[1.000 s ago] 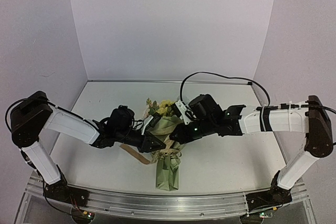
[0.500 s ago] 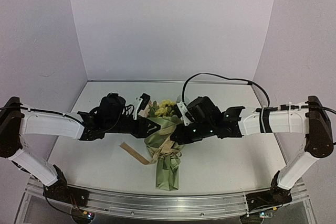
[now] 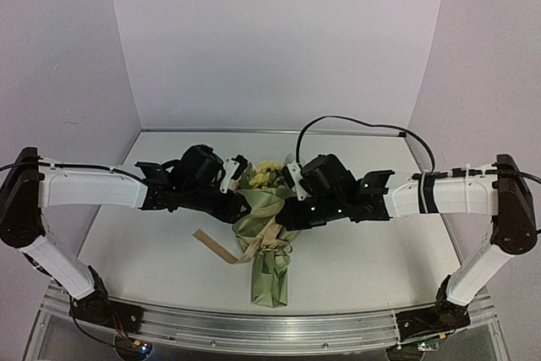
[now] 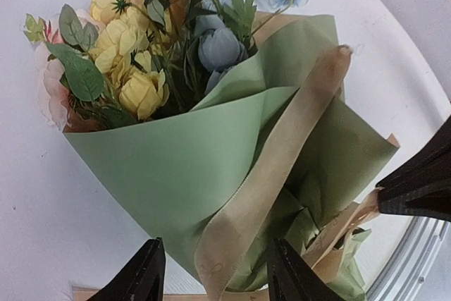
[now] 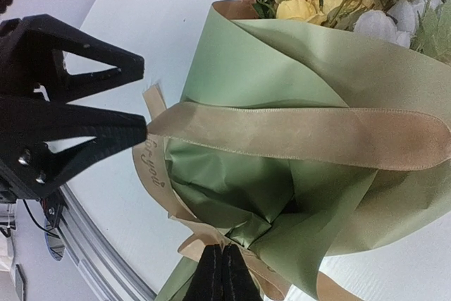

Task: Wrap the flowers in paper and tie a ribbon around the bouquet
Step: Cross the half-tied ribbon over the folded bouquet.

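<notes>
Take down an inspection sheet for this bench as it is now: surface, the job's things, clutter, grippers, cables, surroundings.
Surface: white table.
Job's things: bouquet lies mid-table, its flowers pointing away from the arm bases, wrapped in green paper. The ribbon goes round its narrow neck, with one loose length laid up over the paper.
Clutter: nothing seen.
Grippers: left gripper open, the loose ribbon length passing between its fingers. Right gripper shut at the ribbon round the neck; whether it grips the ribbon is unclear.
Cables: black cable arcs above the right arm.
Surroundings: plain pale walls on three sides; metal rail at the near edge.
</notes>
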`<act>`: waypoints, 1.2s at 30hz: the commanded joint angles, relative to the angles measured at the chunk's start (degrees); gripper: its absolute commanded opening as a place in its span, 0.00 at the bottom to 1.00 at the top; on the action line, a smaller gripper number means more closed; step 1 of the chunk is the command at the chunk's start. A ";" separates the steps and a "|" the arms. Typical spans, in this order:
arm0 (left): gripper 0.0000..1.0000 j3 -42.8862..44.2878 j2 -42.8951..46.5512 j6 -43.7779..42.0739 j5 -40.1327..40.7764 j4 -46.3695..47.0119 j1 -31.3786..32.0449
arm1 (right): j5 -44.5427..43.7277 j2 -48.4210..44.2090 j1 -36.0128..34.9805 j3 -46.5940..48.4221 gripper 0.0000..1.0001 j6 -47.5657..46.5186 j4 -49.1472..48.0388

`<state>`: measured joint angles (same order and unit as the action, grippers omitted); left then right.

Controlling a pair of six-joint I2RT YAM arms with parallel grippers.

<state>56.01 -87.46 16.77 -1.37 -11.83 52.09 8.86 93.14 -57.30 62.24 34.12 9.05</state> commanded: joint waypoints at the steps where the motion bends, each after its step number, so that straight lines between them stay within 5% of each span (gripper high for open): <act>1: 0.51 5.67 -3.91 -2.12 4.47 -5.62 1.38 | -1.41 0.11 -0.30 2.10 0.00 0.99 0.18; 7: 0.46 7.18 -5.21 -1.76 5.96 -5.56 1.83 | -1.23 0.31 -0.31 2.49 0.00 0.80 0.18; 18: 0.08 5.41 -2.81 -0.07 5.77 -4.51 1.80 | -1.06 0.66 -0.31 3.03 0.00 0.59 0.18; 20: 0.12 4.44 -1.72 0.57 5.43 -3.64 1.65 | -1.05 0.65 -0.29 3.07 0.00 0.67 0.18; 23: 0.38 3.39 -0.81 1.40 4.91 -2.77 1.61 | -1.17 0.55 -0.28 3.07 0.00 0.56 0.18; 25: 0.44 3.75 -1.50 1.54 4.76 -3.49 1.61 | -1.20 0.55 -0.33 3.07 0.00 0.60 0.20; 36: 0.39 5.51 -6.00 1.51 3.32 -4.80 1.81 | -1.40 0.64 -0.32 2.82 0.00 0.57 0.19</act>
<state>59.64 -92.35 18.00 3.04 -17.00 53.74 8.56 93.54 -57.32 63.16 34.59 9.21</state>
